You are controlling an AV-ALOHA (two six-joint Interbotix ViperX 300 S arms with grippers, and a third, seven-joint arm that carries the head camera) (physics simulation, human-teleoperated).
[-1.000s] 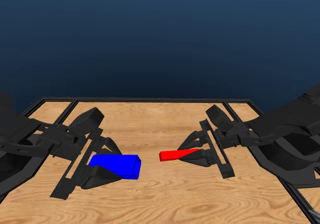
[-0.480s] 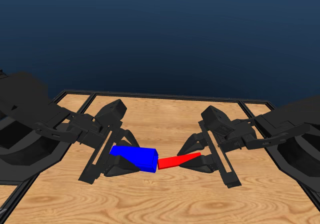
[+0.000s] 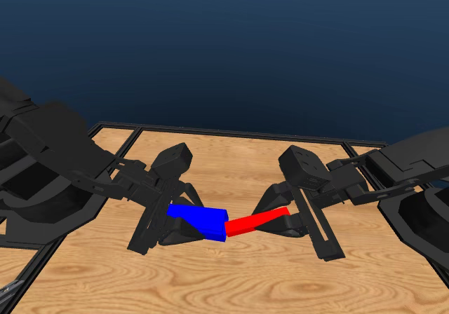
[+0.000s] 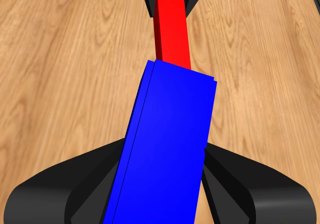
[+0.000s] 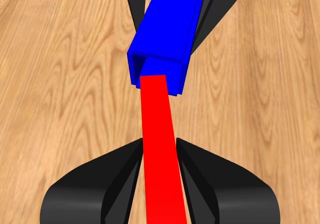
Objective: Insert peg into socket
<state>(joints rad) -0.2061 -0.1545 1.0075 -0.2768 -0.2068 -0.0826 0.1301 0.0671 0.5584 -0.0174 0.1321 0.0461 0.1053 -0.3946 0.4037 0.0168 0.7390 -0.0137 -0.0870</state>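
Head view, left fingers (image 3: 184,224) clamped on socket (image 3: 200,220), right fingers (image 3: 280,219) clamped on peg (image 3: 254,222), tip at socket mouth.

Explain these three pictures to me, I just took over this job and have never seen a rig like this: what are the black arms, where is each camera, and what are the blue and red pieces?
It is a simulated robot with two black arms facing each other over a wooden table. The wide picture comes from a camera on a third arm, looking over the table. The other two come from cameras on each arm's wrist, looking along that arm's own pincer.

The left pincer is shut on the socket, a blue hollow block. The right pincer is shut on the peg, a thin red bar. Both pieces are held above the table, end to end.

In the right wrist picture the peg has its tip at the socket's open end. Whether the tip has gone in cannot be told.
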